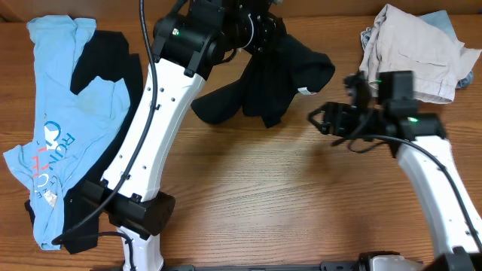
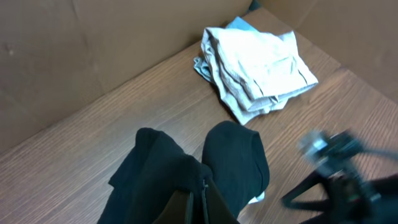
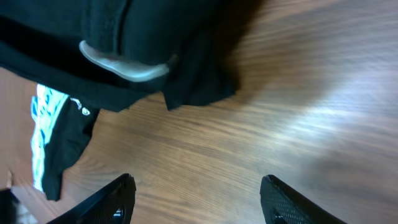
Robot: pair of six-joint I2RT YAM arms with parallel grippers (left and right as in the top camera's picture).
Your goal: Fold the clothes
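The black T-shirt (image 1: 263,83) hangs bunched from my left gripper (image 1: 265,34) at the back centre of the table, its lower part clear of the wood. Its white tag (image 1: 306,90) shows at the right edge. In the left wrist view my left gripper (image 2: 202,202) is shut on the black T-shirt (image 2: 180,168). My right gripper (image 1: 322,120) is open and empty, just right of the shirt. In the right wrist view my right gripper (image 3: 199,199) has its fingers spread over bare wood, with the black T-shirt (image 3: 124,31) and its tag (image 3: 124,65) ahead.
A light-blue printed tee (image 1: 53,113) lies at the left over a black garment (image 1: 105,64); both show in the right wrist view, the tee (image 3: 42,124) and the garment (image 3: 71,140). A folded beige pile (image 1: 414,53) sits back right, also in the left wrist view (image 2: 261,62).
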